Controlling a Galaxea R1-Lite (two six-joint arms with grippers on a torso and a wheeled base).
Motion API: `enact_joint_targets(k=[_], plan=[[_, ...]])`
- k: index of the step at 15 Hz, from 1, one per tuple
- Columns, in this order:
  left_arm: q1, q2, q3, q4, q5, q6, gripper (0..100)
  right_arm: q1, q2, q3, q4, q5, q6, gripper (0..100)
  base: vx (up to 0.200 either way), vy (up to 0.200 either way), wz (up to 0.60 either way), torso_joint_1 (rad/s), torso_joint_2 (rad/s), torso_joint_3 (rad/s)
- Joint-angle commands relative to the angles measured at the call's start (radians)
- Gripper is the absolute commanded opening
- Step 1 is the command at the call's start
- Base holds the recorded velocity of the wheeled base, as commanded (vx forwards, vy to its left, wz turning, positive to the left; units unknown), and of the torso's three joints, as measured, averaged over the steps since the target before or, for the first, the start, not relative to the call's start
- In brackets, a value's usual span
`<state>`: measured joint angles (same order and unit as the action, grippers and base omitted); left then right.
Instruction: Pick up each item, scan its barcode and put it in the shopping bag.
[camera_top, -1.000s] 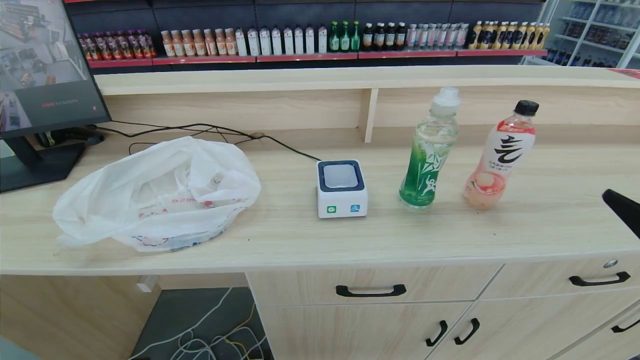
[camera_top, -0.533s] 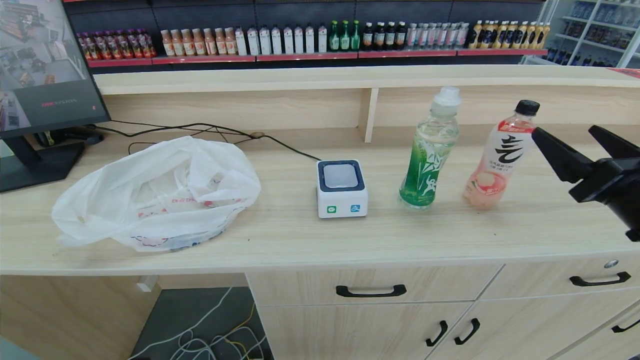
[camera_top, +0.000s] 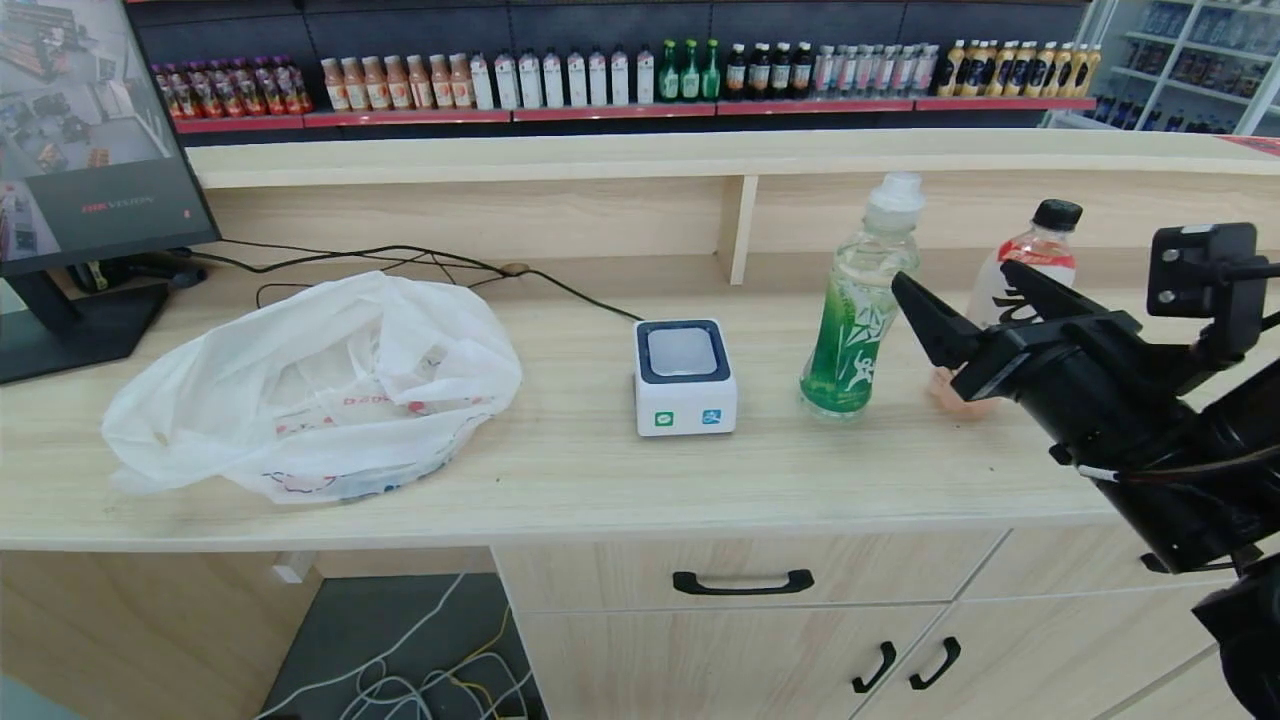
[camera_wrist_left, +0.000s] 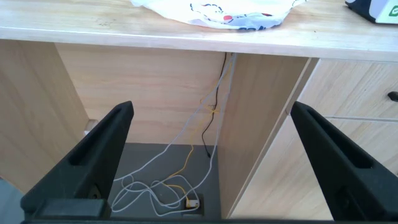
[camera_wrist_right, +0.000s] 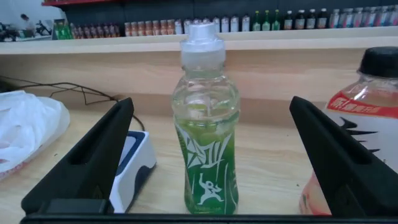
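While R pincer (camera_top: 950, 272) gapes wide near green btl (camera_top: 858, 300) | L pincer (camera_wrist_left: 211, 107) wide too — in front of counter

This is a shop, seen from behind its checkout. Beyond the scanner (camera_top: 685, 375), past a raised wooden ledge (camera_top: 650, 155), a red-edged shelf (camera_top: 600, 113) carries rows of bottled drinks (camera_top: 530, 82), with more stocked racks (camera_top: 1180, 70) off to the scanner's right. The scanner sits on a wooden tabletop (camera_top: 600, 470) with drawers (camera_top: 620, 570) beneath. Left of the scanner lie a plastic shopping bag (camera_top: 310, 385) and a monitor (camera_top: 80, 120) showing security-camera views.
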<state>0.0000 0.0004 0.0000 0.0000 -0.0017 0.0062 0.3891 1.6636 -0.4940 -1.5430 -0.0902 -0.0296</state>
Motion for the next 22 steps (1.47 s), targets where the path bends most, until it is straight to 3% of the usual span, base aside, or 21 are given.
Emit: enact_joint_targets(k=[1, 5, 7, 22], plan=[[0.0, 0.0, 0.0, 0.0, 0.0, 0.0, 100, 0.014, 0.048, -0.003, -0.005, -0.002, -0.001, 100, 0.0, 0.0, 0.0, 0.0, 0.0, 0.0], [0.0, 0.0, 0.0, 0.0, 0.0, 0.0, 100, 0.014, 0.102, -0.006, -0.012, -0.013, -0.003, 100, 0.0, 0.0, 0.0, 0.0, 0.0, 0.0], [0.0, 0.0, 0.0, 0.0, 0.0, 0.0, 100, 0.014, 0.137, -0.037, -0.019, -0.088, 0.002, 100, 0.0, 0.0, 0.0, 0.0, 0.0, 0.0], [0.0, 0.0, 0.0, 0.0, 0.0, 0.0, 100, 0.011, 0.294, -0.149, -0.02, -0.095, -0.004, 100, 0.0, 0.0, 0.0, 0.0, 0.0, 0.0]])
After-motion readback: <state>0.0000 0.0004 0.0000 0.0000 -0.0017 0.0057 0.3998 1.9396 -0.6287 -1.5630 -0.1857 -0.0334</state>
